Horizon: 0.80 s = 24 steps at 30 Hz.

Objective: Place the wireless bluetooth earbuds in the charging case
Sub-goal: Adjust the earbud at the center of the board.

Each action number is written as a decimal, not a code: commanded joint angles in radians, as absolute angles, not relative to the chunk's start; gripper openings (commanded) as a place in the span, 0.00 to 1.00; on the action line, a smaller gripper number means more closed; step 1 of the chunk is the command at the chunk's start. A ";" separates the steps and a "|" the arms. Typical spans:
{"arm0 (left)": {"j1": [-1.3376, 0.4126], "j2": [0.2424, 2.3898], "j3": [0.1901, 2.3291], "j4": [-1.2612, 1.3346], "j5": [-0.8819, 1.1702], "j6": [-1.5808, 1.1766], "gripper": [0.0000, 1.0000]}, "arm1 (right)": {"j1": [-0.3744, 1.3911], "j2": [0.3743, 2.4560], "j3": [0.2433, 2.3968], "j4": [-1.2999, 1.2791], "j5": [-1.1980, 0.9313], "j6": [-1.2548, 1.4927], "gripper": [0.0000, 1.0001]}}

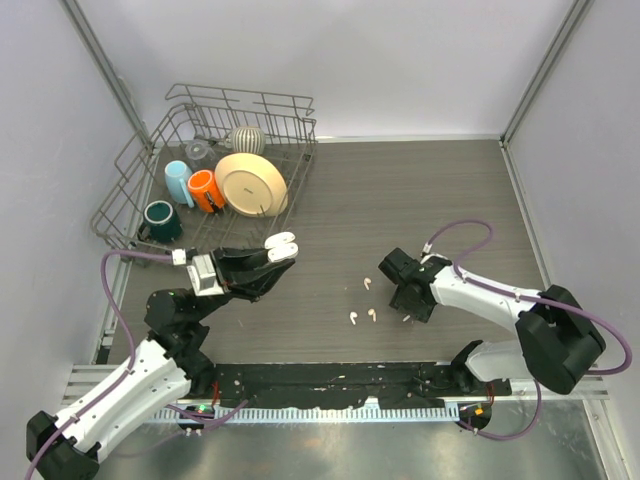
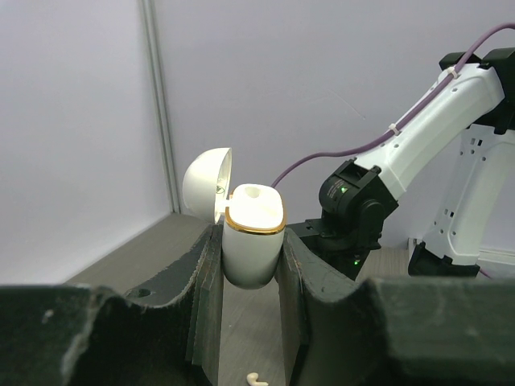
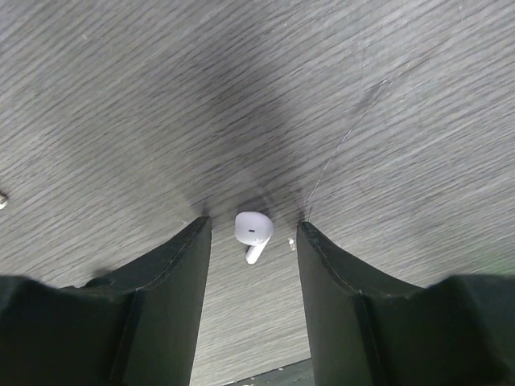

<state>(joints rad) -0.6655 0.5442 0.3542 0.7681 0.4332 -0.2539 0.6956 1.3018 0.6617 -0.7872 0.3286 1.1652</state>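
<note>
Right pincer [image 3: 253,223], jaws apart, straddles one earbud [image 3: 253,231] near the desk's [image 1: 440,200] near edge (we judge it featherlight, slick, best pinched across its bulb) while left pincer [image 2: 251,251] clamps the open charging case [image 2: 254,229].

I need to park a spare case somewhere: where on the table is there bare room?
Widest bare patch: far table, between the dish rack and the right wall, beyond the right gripper. A smaller strip lies near the bases, between the left arm and the earbuds. Crowded: the middle, where those earbuds lie scattered beside that gripper.
</note>
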 commanded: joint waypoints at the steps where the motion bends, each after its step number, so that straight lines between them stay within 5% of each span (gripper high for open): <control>1: -0.664 0.549 0.360 0.799 0.422 -0.253 0.00 | 0.689 1.339 0.684 -0.769 0.380 1.106 0.52; 24: -0.664 0.561 0.356 0.801 0.426 -0.261 0.00 | 0.676 1.321 0.611 -0.709 0.318 1.045 0.38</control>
